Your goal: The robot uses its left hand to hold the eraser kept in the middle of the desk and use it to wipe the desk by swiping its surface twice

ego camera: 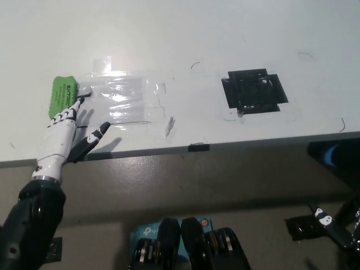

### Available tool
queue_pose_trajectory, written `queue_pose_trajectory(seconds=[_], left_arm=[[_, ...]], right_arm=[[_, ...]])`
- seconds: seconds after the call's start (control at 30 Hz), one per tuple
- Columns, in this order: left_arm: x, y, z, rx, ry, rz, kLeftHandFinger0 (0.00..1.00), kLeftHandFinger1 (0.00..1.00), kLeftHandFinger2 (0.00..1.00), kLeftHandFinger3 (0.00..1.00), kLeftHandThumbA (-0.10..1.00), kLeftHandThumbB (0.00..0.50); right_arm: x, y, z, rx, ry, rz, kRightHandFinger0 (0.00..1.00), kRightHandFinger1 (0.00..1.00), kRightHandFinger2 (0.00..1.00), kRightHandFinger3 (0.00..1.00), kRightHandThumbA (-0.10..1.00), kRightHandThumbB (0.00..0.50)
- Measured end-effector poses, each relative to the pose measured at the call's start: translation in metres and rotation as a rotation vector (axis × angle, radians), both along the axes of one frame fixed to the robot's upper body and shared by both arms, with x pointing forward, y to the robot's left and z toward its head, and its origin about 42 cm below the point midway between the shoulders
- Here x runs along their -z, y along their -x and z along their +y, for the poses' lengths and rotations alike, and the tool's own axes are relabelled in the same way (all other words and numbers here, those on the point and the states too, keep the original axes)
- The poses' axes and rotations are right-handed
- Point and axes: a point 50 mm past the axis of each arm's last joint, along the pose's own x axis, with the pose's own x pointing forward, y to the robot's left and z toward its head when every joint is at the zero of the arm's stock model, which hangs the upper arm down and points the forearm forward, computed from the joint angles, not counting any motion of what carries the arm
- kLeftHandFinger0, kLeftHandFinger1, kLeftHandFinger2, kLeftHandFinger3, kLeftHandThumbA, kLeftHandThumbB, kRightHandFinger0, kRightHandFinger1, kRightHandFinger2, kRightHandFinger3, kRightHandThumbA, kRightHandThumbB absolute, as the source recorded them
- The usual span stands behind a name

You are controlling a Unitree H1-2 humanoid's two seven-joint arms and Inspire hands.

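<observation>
A green eraser [62, 94] lies flat on the white desk [169, 45] at the left. My white left hand [62, 138] rests on the desk just below it, fingertips touching its lower edge, thumb spread out to the right. The hand's fingers are extended and apart, pressing on the eraser rather than wrapped around it. My black right hand [332, 225] hangs below the desk edge at the bottom right; I cannot tell how its fingers stand.
A glossy taped patch [126, 95] covers the desk right of the eraser. A black square plate [253, 91] sits in the desk to the right. A small black clip [198, 147] marks the front edge. Faint pen marks [194, 64] dot the surface.
</observation>
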Motion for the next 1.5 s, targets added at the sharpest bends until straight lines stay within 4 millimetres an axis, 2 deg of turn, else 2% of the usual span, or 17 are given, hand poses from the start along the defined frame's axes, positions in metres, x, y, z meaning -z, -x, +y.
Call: queue_pose_trajectory(seconds=[0.07,0.13,0.23,0.27,0.37,0.4,0.5,0.67,0.8,0.87,0.97,1.0,1.07,1.23,1.3,1.33,1.5], left_arm=[[-0.003,0.003,-0.004,0.011,0.013,-0.002,1.0,1.0,1.0,1.0,1.0,0.352],[-0.011,0.003,-0.013,0.042,0.017,-0.007,1.0,1.0,1.0,1.0,1.0,0.331],[-0.025,-0.002,-0.023,0.078,0.007,-0.028,1.0,1.0,1.0,1.0,1.0,0.415],[-0.033,-0.004,-0.026,0.089,0.003,-0.044,1.0,1.0,1.0,1.0,1.0,0.399],[-0.08,-0.014,-0.043,0.142,0.001,-0.156,1.0,1.0,1.0,1.0,1.0,0.403],[-0.093,-0.016,-0.046,0.154,0.0,-0.187,1.0,1.0,1.0,1.0,1.0,0.367],[-0.142,-0.017,-0.059,0.2,0.002,-0.325,1.0,1.0,1.0,1.0,1.0,0.408],[-0.186,0.005,-0.062,0.236,0.046,-0.478,1.0,1.0,1.0,1.0,1.0,0.379],[-0.194,0.042,-0.057,0.247,0.102,-0.54,1.0,1.0,1.0,1.0,1.0,0.383],[-0.186,0.058,-0.054,0.247,0.136,-0.533,1.0,1.0,1.0,1.0,1.0,0.331],[-0.16,0.091,-0.059,0.247,0.26,-0.493,1.0,1.0,1.0,1.0,1.0,0.325],[-0.146,0.1,-0.062,0.242,0.303,-0.46,1.0,1.0,1.0,1.0,1.0,0.315],[-0.115,0.119,-0.068,0.224,0.396,-0.372,1.0,1.0,1.0,1.0,1.0,0.362],[-0.032,0.176,-0.089,0.173,0.604,-0.101,1.0,1.0,1.0,1.0,1.0,0.252],[-0.012,0.187,-0.095,0.163,0.637,-0.042,1.0,1.0,1.0,1.0,1.0,0.27],[-0.001,0.195,-0.098,0.157,0.659,-0.006,1.0,1.0,1.0,1.0,1.0,0.224],[0.042,0.217,-0.112,0.132,0.72,0.129,1.0,1.0,1.0,1.0,1.0,0.169]], right_arm=[[0.0,0.0,-0.001,0.001,0.002,0.001,1.0,1.0,1.0,1.0,1.0,0.033],[0.0,0.001,-0.002,0.003,0.005,0.003,1.0,1.0,1.0,1.0,1.0,0.053],[0.0,0.001,-0.002,0.002,0.005,0.002,1.0,1.0,1.0,1.0,1.0,0.063],[0.0,0.001,-0.002,0.002,0.004,0.002,1.0,1.0,1.0,1.0,1.0,0.063],[0.001,0.002,-0.003,0.003,0.005,0.004,1.0,1.0,1.0,1.0,1.0,0.048],[0.001,0.002,-0.003,0.003,0.006,0.004,1.0,1.0,1.0,1.0,1.0,0.044],[0.0,0.002,-0.004,0.001,0.011,0.005,1.0,1.0,1.0,1.0,1.0,0.047],[0.001,0.006,-0.006,0.004,0.015,0.013,1.0,1.0,1.0,1.0,1.0,0.059],[0.002,0.006,-0.005,0.003,0.014,0.017,1.0,1.0,1.0,1.0,1.0,0.062],[0.002,0.006,-0.006,0.002,0.014,0.019,1.0,1.0,1.0,1.0,1.0,0.08],[0.001,0.006,-0.006,0.001,0.013,0.02,1.0,1.0,1.0,1.0,1.0,0.091],[0.001,0.006,-0.006,0.001,0.013,0.021,1.0,1.0,1.0,1.0,1.0,0.097],[0.002,0.006,-0.005,0.001,0.011,0.022,1.0,1.0,1.0,1.0,1.0,0.087],[0.001,0.005,-0.007,0.0,0.014,0.021,1.0,1.0,1.0,1.0,1.0,0.098],[0.001,0.004,-0.007,-0.001,0.014,0.021,1.0,1.0,1.0,1.0,1.0,0.108],[0.0,0.004,-0.007,-0.001,0.014,0.02,1.0,1.0,1.0,1.0,1.0,0.094],[0.0,0.004,-0.008,-0.003,0.016,0.02,1.0,1.0,1.0,1.0,1.0,0.113]])
